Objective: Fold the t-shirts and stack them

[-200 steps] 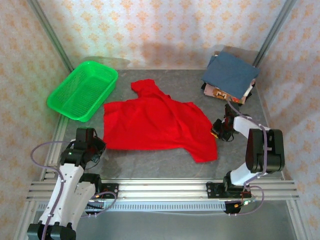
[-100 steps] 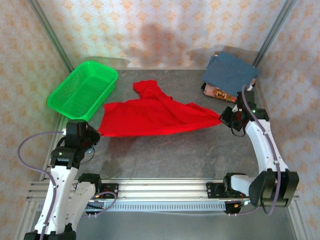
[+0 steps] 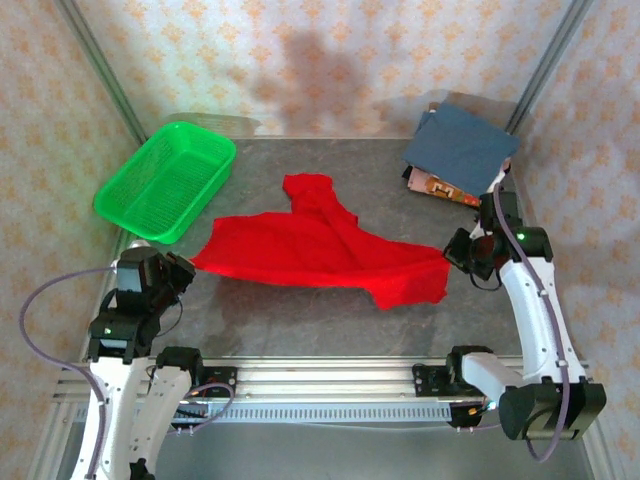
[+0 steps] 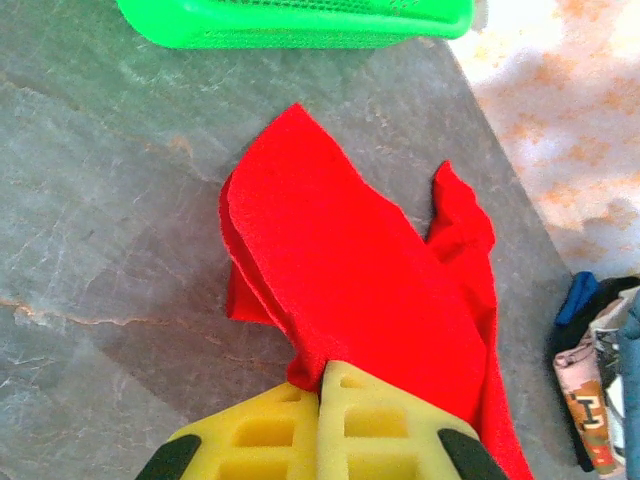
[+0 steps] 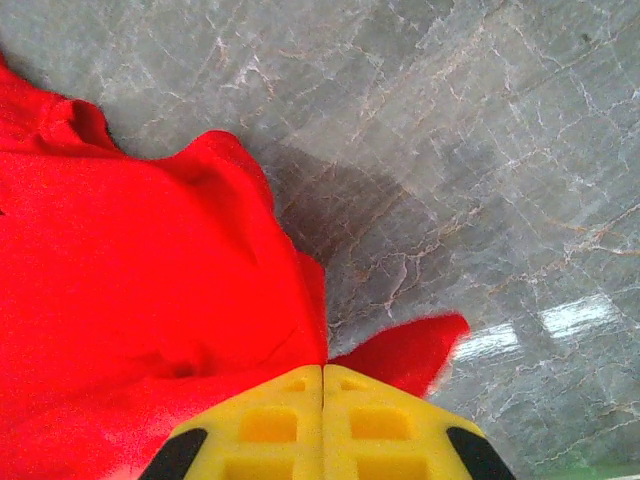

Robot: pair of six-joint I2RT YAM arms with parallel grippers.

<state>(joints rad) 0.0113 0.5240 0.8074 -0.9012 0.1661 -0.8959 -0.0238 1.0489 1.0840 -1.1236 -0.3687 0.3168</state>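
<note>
Both arms reached forward from the near rail [image 3: 330, 375], the left arm rising at the left side of the table [image 3: 320, 320] with its wrist turned inward, the right arm upright at the right side and bent toward the centre. The left gripper [image 3: 183, 266] [image 4: 322, 372] was closed, its yellow pads pressed together on the left corner of the red t-shirt [image 3: 320, 245] [image 4: 340, 280]. The right gripper [image 3: 455, 250] [image 5: 322, 372] was likewise clamped on the shirt's right edge [image 5: 130, 250], the pads meeting with no gap.

Count: two arms, one red t-shirt, one green basket [image 3: 165, 180] [image 4: 300, 20], and one stack of folded shirts. The stack's layers could not be counted.

The red t-shirt spanned the middle of the table between the two grippers, creased lengthwise, with one sleeve pointing to the far side and a loose lobe drooping near the right gripper. Its cloth was soft, matte and uniformly red. The slate-blue t-shirt [image 3: 462, 145] lay folded into a rectangle on top of the stack at the far right corner, with patterned pink-orange cloth [image 3: 440, 185] showing beneath it. The basket, rectangular and of open plastic mesh, stood at the far left. The table was grey, veined like stone and faintly glossy.
</note>
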